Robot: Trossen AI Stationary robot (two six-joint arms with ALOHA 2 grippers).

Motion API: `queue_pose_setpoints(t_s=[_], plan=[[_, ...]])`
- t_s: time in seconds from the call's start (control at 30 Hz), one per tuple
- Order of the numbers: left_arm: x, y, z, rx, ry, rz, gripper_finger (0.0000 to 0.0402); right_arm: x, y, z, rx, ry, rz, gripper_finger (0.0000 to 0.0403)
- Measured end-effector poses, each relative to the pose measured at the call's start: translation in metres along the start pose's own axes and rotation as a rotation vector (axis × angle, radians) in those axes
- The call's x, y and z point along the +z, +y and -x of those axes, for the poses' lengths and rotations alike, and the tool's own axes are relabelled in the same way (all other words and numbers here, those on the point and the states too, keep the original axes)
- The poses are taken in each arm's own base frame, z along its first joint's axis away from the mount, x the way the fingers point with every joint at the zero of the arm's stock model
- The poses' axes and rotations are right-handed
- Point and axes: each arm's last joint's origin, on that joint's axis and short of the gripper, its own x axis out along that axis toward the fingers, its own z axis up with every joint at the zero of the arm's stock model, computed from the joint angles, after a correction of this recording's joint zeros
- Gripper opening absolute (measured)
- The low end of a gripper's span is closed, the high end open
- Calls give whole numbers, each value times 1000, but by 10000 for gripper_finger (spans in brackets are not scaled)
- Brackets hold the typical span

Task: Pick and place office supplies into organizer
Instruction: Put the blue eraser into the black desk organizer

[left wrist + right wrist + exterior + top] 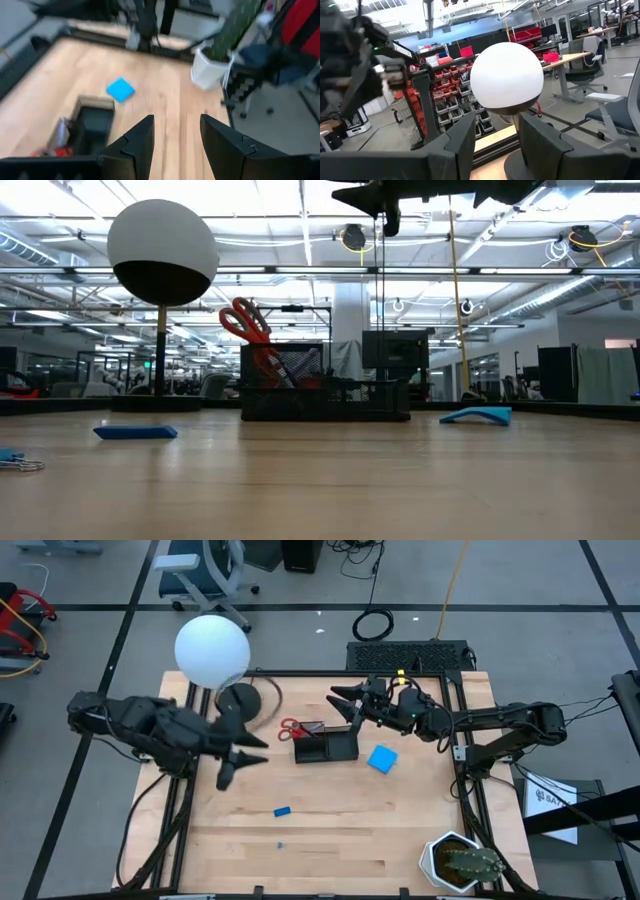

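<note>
From the high view we count one organizer [327, 746] near the desk [330, 840] centre, one pair of red-handled scissors [293, 728] standing in its end nearest the lamp, one bright blue pad [382, 759] lying just beside the organizer's other end, one small blue piece [282, 811] on open wood nearer the front, and a tinier blue speck [280, 845] beyond it; we cannot make out any pens here. The left gripper [232, 758] hangs between the lamp [212, 650] and the organizer, fingers apart and empty; the right gripper [342, 705] hovers above the organizer's back edge, also empty. We judge the main risk to be either arm clipping the lamp or the protruding scissor handles, tipping the light organizer. In the low view the scissors [251, 332] lean out above the organizer [325, 395], the pad [478, 416] curls slightly, and the flat piece [135, 432] lies low, so a grasp could skid off it. In the left wrist view the fingers [137, 142] stand parted before open wood, with the organizer [95, 127] and pad [120, 89] off to their left; one potted cactus [215, 65] sits far off. In the right wrist view the fingers [462, 135] are parted and face the lamp globe [506, 75].
</note>
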Motion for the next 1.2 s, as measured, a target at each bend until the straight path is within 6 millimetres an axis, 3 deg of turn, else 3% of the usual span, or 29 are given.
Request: queue_pose_setpoints(t_s=[0.43,0.8,1.2], plan=[[-43,-37,-57,118,318,55,163,0,0,0,1,4,-19,141],[-74,-58,-105,187,470,-28,163,5,1,4,2,2,-101,141],[-104,-65,-138,211,533,-65,163,10,0,12,-12,53,-75,141]])
